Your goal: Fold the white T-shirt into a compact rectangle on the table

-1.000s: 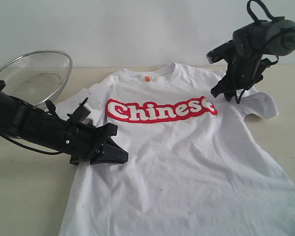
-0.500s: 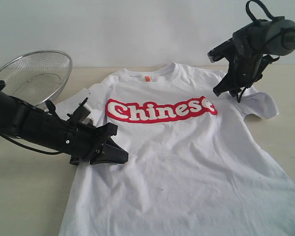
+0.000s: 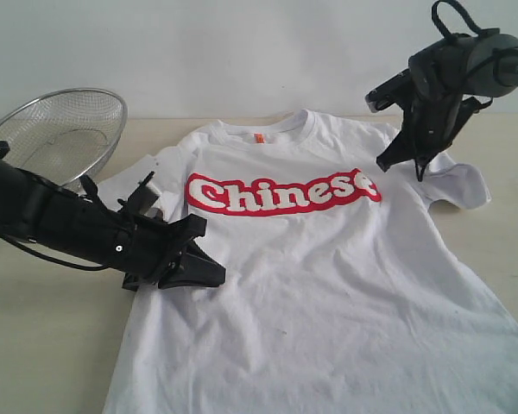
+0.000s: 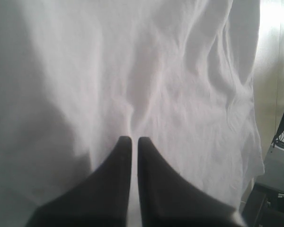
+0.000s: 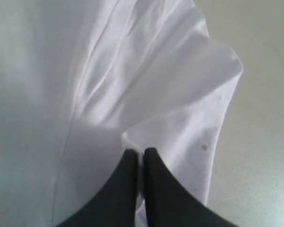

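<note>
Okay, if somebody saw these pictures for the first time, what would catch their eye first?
The white T-shirt with red Chinese lettering, spread face up across the middle of the table. Next, two black grippers shut on its fabric: the left gripper at the shirt's near-left edge, the right gripper at the far-right sleeve. A wire-mesh basket sits at the far left.

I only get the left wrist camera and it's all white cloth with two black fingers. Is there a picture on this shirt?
Observer: Yes, the white T-shirt has red "Chinese" lettering across its chest.
Operator: What's the other arm doing?
Observer: The right gripper is shut on a fold of the sleeve.
Operator: Is anything else out there?
Observer: A round wire-mesh basket sits tilted on the table, left of the shirt in the exterior view.
</note>
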`<state>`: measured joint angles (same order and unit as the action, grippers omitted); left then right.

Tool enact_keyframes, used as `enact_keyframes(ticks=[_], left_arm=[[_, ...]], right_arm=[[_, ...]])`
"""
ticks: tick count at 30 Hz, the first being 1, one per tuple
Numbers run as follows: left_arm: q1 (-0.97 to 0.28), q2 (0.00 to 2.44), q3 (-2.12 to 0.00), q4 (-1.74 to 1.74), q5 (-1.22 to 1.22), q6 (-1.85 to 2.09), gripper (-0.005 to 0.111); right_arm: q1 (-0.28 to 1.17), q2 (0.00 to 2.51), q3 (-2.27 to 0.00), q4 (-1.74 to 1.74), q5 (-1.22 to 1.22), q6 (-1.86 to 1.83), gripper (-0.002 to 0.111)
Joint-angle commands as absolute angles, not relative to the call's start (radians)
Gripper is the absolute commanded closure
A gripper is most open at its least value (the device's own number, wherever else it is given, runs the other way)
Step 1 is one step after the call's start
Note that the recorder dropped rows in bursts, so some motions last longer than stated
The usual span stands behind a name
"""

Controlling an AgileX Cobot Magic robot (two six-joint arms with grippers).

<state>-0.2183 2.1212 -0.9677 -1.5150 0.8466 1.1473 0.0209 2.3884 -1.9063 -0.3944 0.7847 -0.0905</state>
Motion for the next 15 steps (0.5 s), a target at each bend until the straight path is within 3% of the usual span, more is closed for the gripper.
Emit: enact_keyframes(ticks=[1, 15], left_arm=[[-0.222, 2.136, -0.967, -1.502, 0.847, 1.137, 0.102], [-0.222, 2.136, -0.967, -1.502, 0.863, 1.137, 0.102]], right_arm=[[0.019, 2.382, -1.985, -0.197, 0.866, -0.194, 0.108], [0.019, 2.382, -2.076, 0.174, 0.919, -0.336, 0.108]])
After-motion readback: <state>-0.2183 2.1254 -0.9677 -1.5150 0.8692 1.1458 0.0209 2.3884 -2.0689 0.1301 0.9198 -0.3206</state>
